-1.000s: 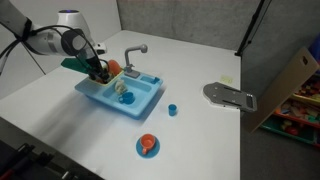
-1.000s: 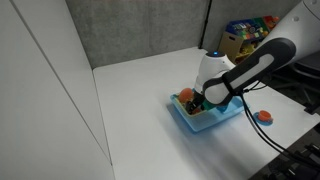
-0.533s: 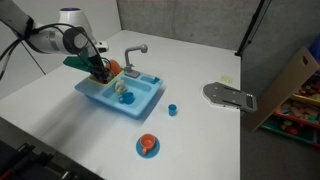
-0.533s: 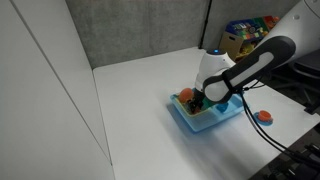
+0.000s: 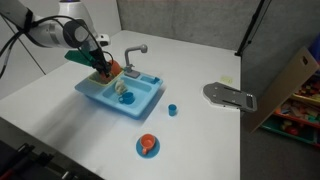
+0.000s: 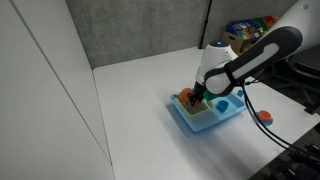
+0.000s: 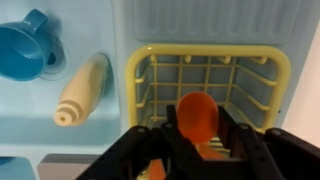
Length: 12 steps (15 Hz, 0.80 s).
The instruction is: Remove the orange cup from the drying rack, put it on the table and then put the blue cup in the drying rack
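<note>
Since the earlier frame the arm has lifted a little, and the pincer [image 7: 198, 140] has come up with it over the rack end of the sink [image 5: 150, 98]. It is closed narrow on the orange cup [image 7: 197, 114], which sits between the two fingers [image 7: 150, 148] with its round end turned toward the wrist camera. Directly below the cup is the yellow drying rack [image 7: 140, 72]. I judge the cup is at or just above the wires, but neither exterior view lets me tell whether its base is free of the rim.

So I treat this as the lift-out, with the first part of the task only begun. To do it well I go straight up until the cup plainly clears the rack's wall, with no sideways pull before that, or the rack may drag along. I keep the squeeze steady and the wrist level. Then I swing away from the tap [image 5: 135, 52] toward bare surface [image 5: 200, 60] and come down low before letting go.

Farther out, the blue cup [image 7: 22, 48] lies in the basin beside a cream bottle-like thing [image 7: 82, 88]. A small blue thing [image 5: 172, 109] and an orange cup on a blue saucer [image 5: 147, 146] sit on the surface, well apart from the sink, and I plan the set-down away from both.
</note>
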Tool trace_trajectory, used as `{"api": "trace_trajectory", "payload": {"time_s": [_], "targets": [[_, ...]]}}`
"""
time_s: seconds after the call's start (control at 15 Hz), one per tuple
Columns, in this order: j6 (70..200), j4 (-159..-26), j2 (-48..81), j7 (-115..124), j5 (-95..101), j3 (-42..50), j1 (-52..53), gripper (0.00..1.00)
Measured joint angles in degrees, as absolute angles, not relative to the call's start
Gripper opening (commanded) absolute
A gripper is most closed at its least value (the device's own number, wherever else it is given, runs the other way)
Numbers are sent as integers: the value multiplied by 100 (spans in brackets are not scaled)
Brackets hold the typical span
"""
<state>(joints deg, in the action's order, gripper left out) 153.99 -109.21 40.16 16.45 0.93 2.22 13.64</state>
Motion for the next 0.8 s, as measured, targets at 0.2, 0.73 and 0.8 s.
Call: {"api": "trace_trajectory", "payload": {"time_s": [0.2,0.73,0.8], "targets": [[15390,-10923,3889,1645,92,229,1314,16],[14968,-11041,3380,1645,85,284,996,16],[14839,-11093,3262,1645,85,285,949,16]]}}
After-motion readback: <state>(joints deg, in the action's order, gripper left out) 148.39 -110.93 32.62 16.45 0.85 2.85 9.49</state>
